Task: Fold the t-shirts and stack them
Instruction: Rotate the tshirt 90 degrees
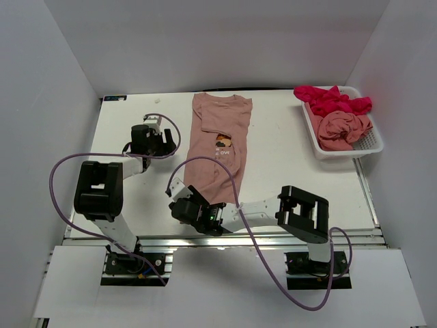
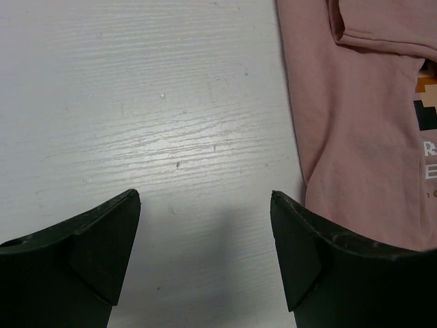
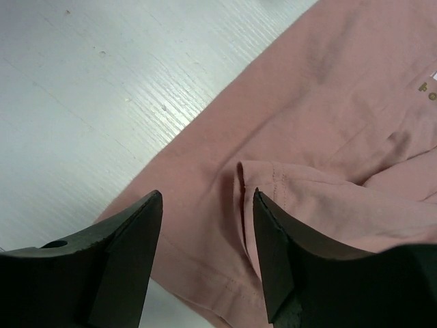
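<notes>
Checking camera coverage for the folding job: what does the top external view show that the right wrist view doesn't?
Only the top view: the white basket holding a magenta shirt, and the open left gripper. Only the right wrist: the shirt's stitched fold edge, close up. Both: the pink t-shirt on the table under the open right gripper.

The shirt (image 1: 220,147) on my white, faintly wood-grained counter (image 1: 287,171) is dusty salmon pink, with a small blocky chest print in orange, black and white. The white mesh basket (image 1: 349,154) shows a bright magenta-red shirt (image 1: 331,101) and a second salmon-pink shirt (image 1: 341,128). My left gripper (image 2: 205,205) and right gripper (image 3: 208,198) are matte black, and my cables (image 1: 58,178) are pale purple.
</notes>
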